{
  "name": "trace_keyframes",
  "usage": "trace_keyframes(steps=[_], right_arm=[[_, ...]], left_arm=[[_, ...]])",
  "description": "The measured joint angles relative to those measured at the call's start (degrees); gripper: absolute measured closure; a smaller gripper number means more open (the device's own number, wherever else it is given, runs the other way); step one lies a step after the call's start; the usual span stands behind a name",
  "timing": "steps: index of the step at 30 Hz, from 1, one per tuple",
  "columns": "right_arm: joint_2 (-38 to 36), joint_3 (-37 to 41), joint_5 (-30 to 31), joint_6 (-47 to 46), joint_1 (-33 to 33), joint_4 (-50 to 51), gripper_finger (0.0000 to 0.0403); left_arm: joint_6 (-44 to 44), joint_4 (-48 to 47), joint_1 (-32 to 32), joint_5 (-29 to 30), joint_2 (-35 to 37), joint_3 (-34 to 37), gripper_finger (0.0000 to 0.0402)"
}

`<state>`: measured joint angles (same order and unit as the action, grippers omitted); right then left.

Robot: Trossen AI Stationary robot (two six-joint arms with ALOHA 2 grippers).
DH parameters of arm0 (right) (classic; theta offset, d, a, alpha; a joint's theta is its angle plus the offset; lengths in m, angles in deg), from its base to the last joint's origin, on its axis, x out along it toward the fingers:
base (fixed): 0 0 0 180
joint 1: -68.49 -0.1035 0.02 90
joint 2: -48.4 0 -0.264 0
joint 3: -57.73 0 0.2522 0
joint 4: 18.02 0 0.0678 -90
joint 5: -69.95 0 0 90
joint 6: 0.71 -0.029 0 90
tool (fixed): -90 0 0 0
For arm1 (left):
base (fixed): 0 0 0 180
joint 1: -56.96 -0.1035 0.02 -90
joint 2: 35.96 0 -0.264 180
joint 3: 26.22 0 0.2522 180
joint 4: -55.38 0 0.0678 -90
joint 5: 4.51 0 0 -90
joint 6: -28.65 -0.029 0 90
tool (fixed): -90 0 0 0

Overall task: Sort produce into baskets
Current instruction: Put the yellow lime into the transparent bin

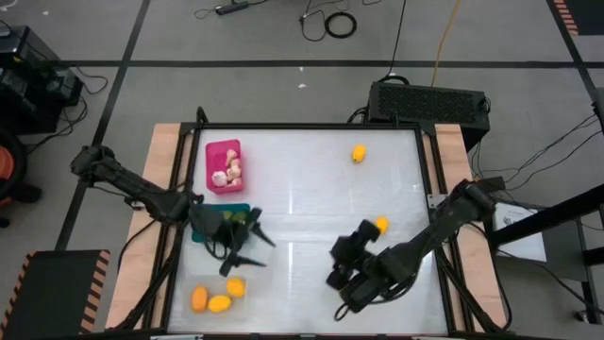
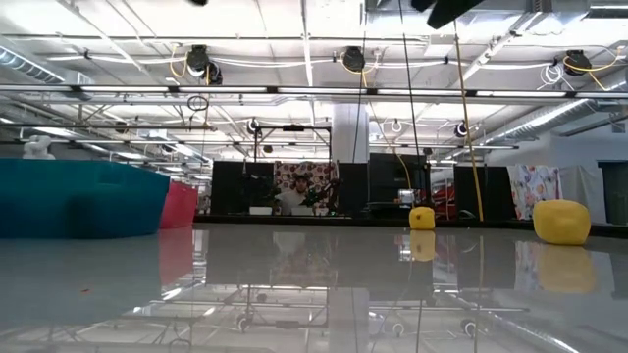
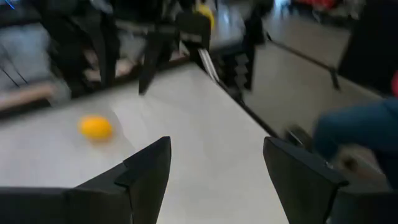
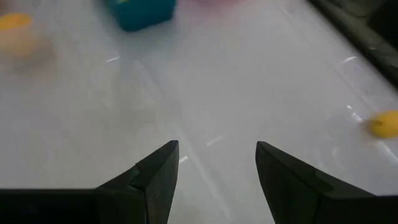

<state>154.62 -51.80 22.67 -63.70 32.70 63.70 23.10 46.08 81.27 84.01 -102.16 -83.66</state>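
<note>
- Hovering over the left-centre of the high view, the left gripper (image 1: 247, 247) has its fingers (image 3: 146, 168) spread wide with nothing between them; it hangs just beside the teal basket (image 1: 200, 229) and partly covers it.
- Right gripper (image 1: 344, 267), in the lower middle of the high view, shows its two fingers (image 4: 158, 168) apart over bare table, gripping nothing.
- Pink basket (image 1: 224, 166), upper left of the table, holds pale garlic-like bulbs (image 1: 229, 171).
- Clear basket (image 1: 226, 293), lower left, is hard to make out; three yellow-orange fruits (image 1: 218, 302) sit at that spot.
- One yellow fruit (image 1: 359, 153) lies loose at the upper right of the table; another (image 1: 381, 225) lies right of centre, near the right arm.
- Light yellow-green items inside the teal basket can be told from the arm in front of it.
- White glossy table (image 1: 311, 198) has wooden side strips and a dark frame.
- Low view: the teal basket at the left edge with the pink one behind it, two yellow fruits at the right, and a hall with ceiling lights beyond.
- Grey floor around the table carries cables and a black box (image 1: 429, 101) at upper right.
</note>
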Motion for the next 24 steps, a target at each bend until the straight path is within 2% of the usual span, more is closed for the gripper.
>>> trace_keyframes(steps=[5, 9, 12, 16, 19, 24], right_arm=[[-8.3, 5.6, 4.3, -7.5, 0.2, 6.3, 0.0197], [-18.0, 16.8, 7.3, -16.0, 1.1, 3.8, 0.0197], [-23.7, 27.1, 9.8, -26.6, 3.4, 0.7, 0.0197], [-29.4, 38.3, 7.5, -38.0, 9.7, -2.3, 0.0197], [-31.5, 43.4, 4.4, -37.1, 16.6, -4.9, 0.0197], [-31.9, 46.6, -1.4, -27.1, 30.7, -6.3, 0.0197]], left_arm=[[-1.4, 13.5, -4.3, -0.2, 0.0, 3.5, 0.0139], [-1.0, 25.1, -7.3, -0.2, -0.1, 9.0, 0.0139], [-0.9, 31.4, -8.8, -0.1, -0.1, 12.4, 0.0139], [-0.9, 34.2, -11.1, 0.3, 0.0, 14.0, 0.0139], [-1.0, 34.3, -12.5, 0.3, 0.0, 14.0, 0.0139], [-2.6, 33.3, -14.3, -1.2, -1.2, 14.1, 0.0139]])
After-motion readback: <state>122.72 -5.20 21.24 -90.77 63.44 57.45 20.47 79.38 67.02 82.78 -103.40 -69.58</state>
